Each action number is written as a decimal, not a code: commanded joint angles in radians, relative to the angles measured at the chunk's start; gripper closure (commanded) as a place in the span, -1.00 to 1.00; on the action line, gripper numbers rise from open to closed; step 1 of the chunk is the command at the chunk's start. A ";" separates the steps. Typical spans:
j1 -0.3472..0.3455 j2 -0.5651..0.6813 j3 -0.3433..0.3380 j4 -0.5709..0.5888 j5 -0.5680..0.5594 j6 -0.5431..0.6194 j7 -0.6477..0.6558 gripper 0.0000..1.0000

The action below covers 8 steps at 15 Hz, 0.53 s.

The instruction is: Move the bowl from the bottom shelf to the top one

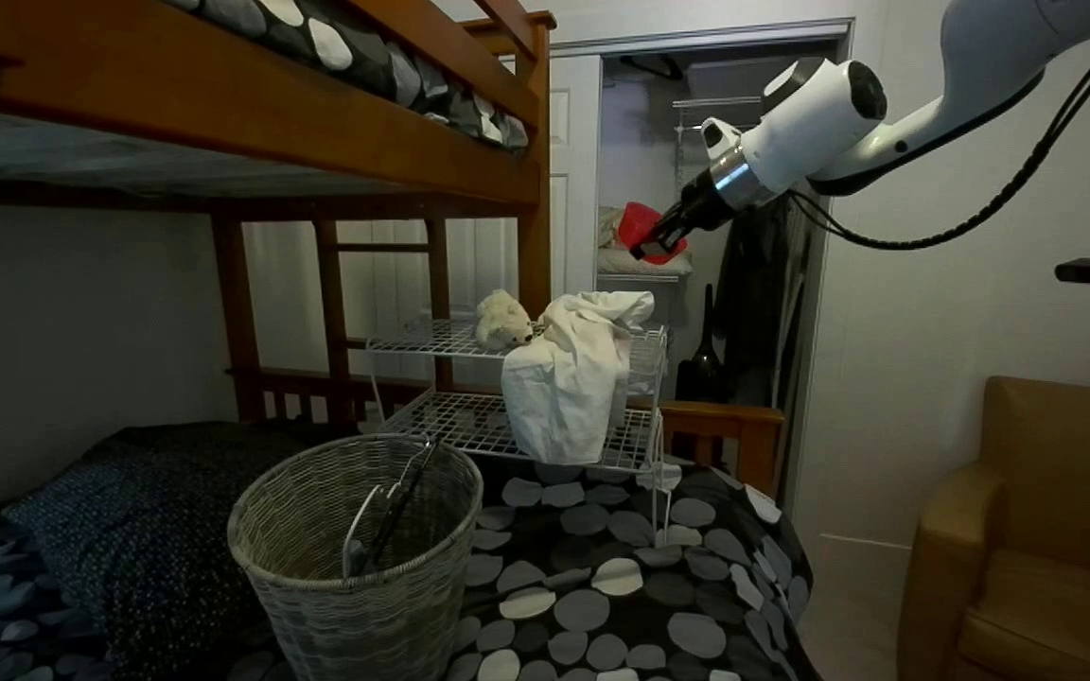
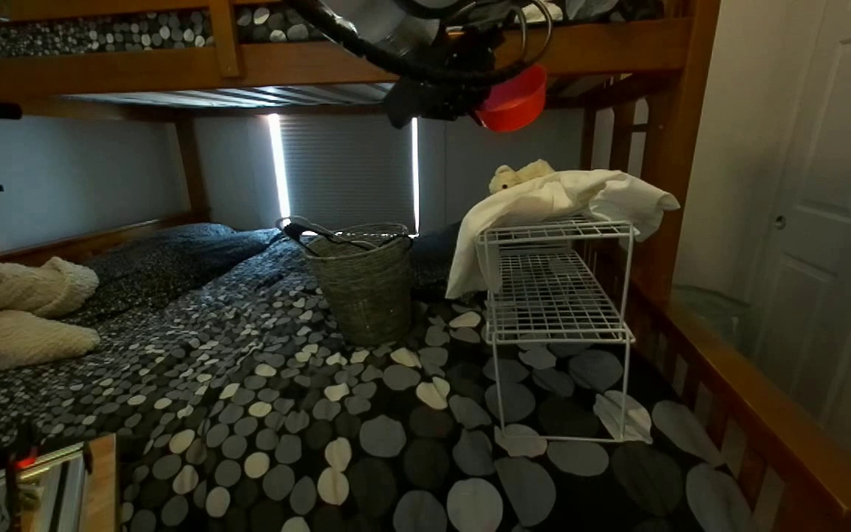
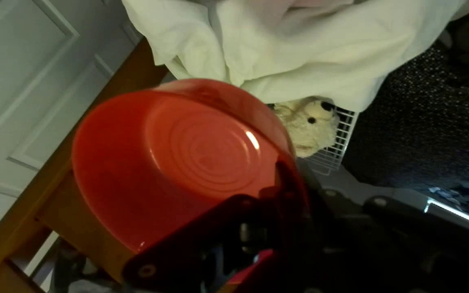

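The red bowl [image 1: 638,224] is up in the air, above the top shelf of the white wire rack; it also shows in an exterior view [image 2: 518,103] and, tilted with its inside visible, in the wrist view [image 3: 202,146]. My gripper [image 3: 295,179] is shut on the bowl's rim, one finger inside and one outside. The gripper also shows in an exterior view [image 1: 657,242]. The top shelf [image 1: 422,338] bears a white cloth [image 1: 569,378], draped over its side, and a cream toy bear [image 1: 501,322]. The lower shelf [image 2: 555,295] shows bare wire.
The rack stands on a bed with a dotted cover [image 2: 396,436]. A wicker basket [image 1: 375,605] holding hangers stands beside it. The wooden upper bunk rail [image 2: 595,48] is close to the gripper and bowl in that view. A tan armchair [image 1: 1046,539] stands at the right.
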 commanded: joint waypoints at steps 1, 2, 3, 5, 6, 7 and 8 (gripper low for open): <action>0.009 0.037 0.000 -0.007 -0.021 -0.002 0.044 0.97; 0.014 0.071 -0.013 0.004 -0.071 0.005 0.101 0.97; 0.020 0.094 -0.025 0.013 -0.117 -0.024 0.145 0.97; 0.033 0.152 -0.071 0.067 -0.212 -0.029 0.272 0.97; 0.076 0.172 -0.170 0.051 -0.138 -0.037 0.205 0.97; 0.096 0.201 -0.202 0.085 -0.139 -0.032 0.231 0.97; 0.112 0.226 -0.226 0.123 -0.131 -0.027 0.238 0.97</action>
